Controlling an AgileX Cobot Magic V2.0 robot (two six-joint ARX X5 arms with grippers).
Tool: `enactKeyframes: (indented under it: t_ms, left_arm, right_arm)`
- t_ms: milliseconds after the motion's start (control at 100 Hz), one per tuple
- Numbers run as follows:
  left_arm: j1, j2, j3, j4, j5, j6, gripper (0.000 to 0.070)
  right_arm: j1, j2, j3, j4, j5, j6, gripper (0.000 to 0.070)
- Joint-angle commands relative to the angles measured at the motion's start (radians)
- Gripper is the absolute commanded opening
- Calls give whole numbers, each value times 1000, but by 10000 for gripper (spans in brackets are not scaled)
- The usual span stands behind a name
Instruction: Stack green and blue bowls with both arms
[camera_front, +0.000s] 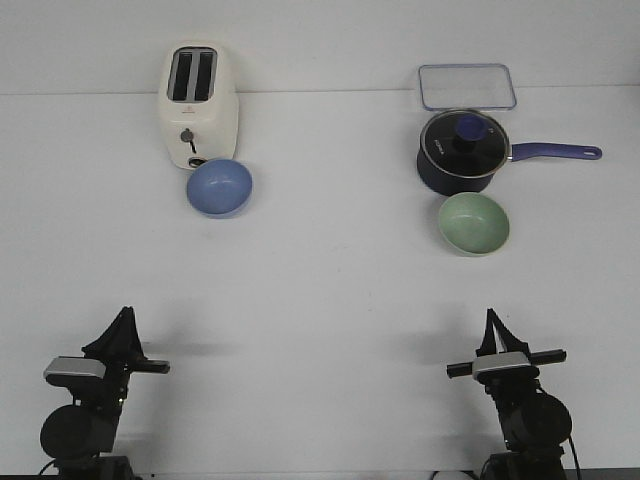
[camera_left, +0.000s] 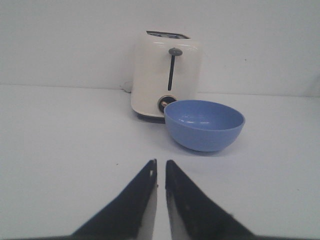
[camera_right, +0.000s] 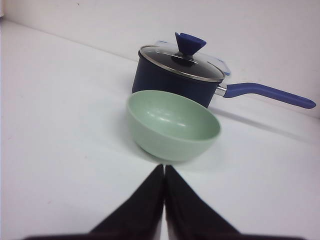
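Note:
The periwinkle blue bowl (camera_front: 220, 188) sits upright on the white table just in front of the toaster; it also shows in the left wrist view (camera_left: 204, 124). The pale green bowl (camera_front: 474, 223) sits upright just in front of the saucepan; it also shows in the right wrist view (camera_right: 173, 125). My left gripper (camera_front: 126, 316) rests at the near left, well short of the blue bowl, shut and empty; in the left wrist view (camera_left: 160, 164) a thin gap shows. My right gripper (camera_front: 492, 318) rests at the near right, short of the green bowl, shut and empty, as the right wrist view (camera_right: 164, 168) shows.
A cream toaster (camera_front: 200, 105) stands at the back left. A dark navy saucepan (camera_front: 460, 152) with a glass lid and a blue handle (camera_front: 556, 152) pointing right stands at the back right. A clear plastic container lid (camera_front: 467, 86) lies behind it.

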Motion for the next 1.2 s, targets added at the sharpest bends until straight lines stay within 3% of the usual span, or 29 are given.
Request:
enactKeyframes:
  t_ms: [0,970,1050,1190]
  left_arm:
    - [1,-2,-20,10,2,-3,15]
    - [1,-2,-20,10,2,-3,15]
    - [1,-2,-20,10,2,-3,15]
    - [1,-2,-20,10,2,-3,15]
  right_arm:
    - [1,0,-2,11,0,-5,0]
    - [1,0,-2,11,-3,-2,0]
    - [1,0,-2,11,-4,41,0]
    - [1,0,-2,11,1,225,0]
